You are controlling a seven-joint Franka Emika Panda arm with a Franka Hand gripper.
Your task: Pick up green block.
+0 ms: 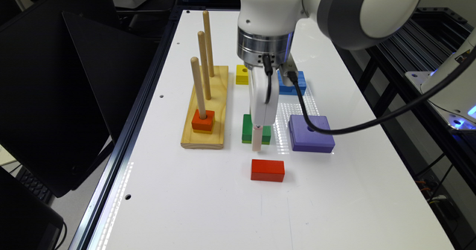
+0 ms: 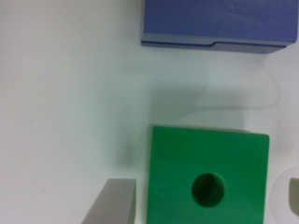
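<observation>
A: We see the green block (image 2: 208, 179) flat on the white table (image 1: 208, 205), between the wooden peg base (image 1: 217, 93) and the purple block (image 1: 310, 134).

B: Our wrist view adds its round hole, with one finger (image 2: 114, 203) beside one edge and the other past the opposite edge: jaws apart, straddling it.

A: Outside, we see the gripper (image 1: 256, 140) pointing straight down, low over the block.

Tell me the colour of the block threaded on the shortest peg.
Orange-red, with a yellow layer beneath; clearest in the exterior view.
</observation>
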